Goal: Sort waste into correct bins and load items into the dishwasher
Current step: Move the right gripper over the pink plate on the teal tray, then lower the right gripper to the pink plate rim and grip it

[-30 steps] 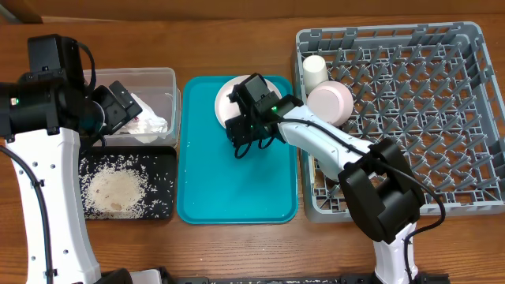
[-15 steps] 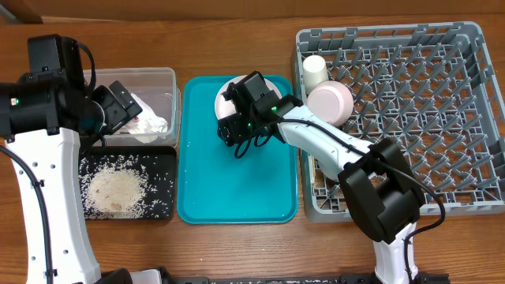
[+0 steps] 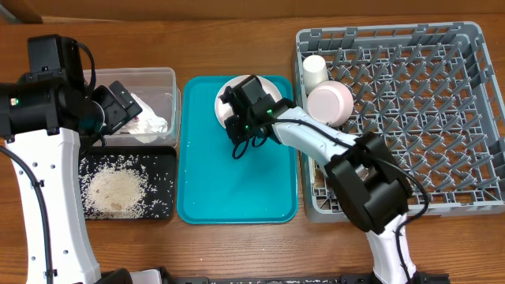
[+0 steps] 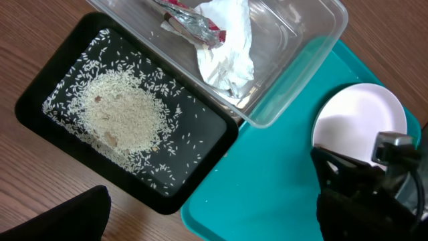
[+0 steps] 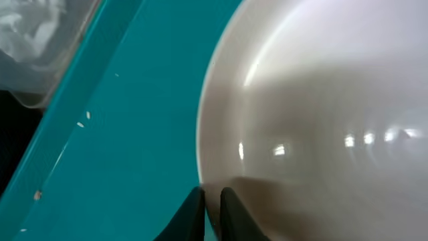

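Your plate (image 5: 321,120) sits on the teal tray (image 3: 237,189), and your right gripper (image 5: 210,201) is clamped on its rim, so it looks like the last dish left to load. The napkin (image 4: 227,53) and wrapper (image 4: 194,20) are in the tub (image 3: 170,79) and the rice (image 3: 118,189) is on the black tray (image 3: 166,209). The other plate (image 3: 330,101) and the cup (image 3: 315,71) stand in the rack (image 3: 442,47). Your left gripper (image 3: 120,105) hangs spread and empty over the tub. Mind the plate at the rack's near corner.

Wood table (image 3: 237,47): tub (image 3: 150,72), blk tray (image 3: 167,189), teal tray (image 3: 237,189), rack (image 3: 379,33).
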### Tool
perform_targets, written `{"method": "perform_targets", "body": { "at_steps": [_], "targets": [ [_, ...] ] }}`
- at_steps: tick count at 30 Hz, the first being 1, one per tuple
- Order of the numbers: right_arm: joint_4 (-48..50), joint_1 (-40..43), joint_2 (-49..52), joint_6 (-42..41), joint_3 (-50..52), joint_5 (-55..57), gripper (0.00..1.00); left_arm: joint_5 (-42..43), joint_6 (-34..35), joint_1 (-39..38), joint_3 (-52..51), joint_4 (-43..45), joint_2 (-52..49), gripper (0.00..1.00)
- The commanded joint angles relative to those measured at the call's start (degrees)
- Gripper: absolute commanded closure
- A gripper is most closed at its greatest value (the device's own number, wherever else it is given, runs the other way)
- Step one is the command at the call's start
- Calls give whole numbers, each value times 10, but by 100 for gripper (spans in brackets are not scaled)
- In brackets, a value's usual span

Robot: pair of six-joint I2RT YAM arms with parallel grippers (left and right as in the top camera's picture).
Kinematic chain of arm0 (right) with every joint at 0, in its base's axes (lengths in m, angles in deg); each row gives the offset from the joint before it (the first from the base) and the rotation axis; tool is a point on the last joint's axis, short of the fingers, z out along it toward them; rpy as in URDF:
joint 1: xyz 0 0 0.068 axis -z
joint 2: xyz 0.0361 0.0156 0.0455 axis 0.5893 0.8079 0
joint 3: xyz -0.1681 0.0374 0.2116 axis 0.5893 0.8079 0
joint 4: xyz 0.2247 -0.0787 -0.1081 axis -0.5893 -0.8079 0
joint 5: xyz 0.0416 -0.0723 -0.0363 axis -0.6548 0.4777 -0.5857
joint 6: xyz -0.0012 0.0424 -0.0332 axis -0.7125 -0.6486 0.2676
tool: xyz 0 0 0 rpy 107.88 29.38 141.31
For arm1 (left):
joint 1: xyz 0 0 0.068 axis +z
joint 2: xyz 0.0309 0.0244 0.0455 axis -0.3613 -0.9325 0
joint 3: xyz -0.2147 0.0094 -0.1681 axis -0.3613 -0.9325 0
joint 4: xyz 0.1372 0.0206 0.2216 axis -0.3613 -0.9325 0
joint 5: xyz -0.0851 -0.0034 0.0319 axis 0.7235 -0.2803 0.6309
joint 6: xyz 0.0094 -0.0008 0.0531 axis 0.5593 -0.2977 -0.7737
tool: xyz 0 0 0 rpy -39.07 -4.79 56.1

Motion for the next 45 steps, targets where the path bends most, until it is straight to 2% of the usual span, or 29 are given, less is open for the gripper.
{"method": "perform_targets", "body": {
  "at_steps": [1, 9, 22, 28, 33, 37, 45],
  "targets": [
    [-5, -3, 17, 0, -7, -1, 90, -6, 2, 3, 9, 1, -2, 0],
    [-42, -3, 18, 0, -7, -163, 90, -6, 2, 3, 9, 1, -2, 0],
    [-49, -23, 18, 0, -7, -300, 89, -6, 1, 3, 9, 1, -2, 0],
    [-45, -31, 18, 4, -7, -283, 88, -6, 2, 3, 9, 1, -2, 0],
    [-17, -9, 13, 4, -9, -220, 88, -6, 2, 3, 9, 1, -2, 0],
    [2, 12, 9, 2, -9, -226, 89, -6, 2, 3, 9, 1, -2, 0],
    [-35, 33, 9, 2, -8, -144, 89, -6, 2, 3, 9, 1, -2, 0]
  ]
}}
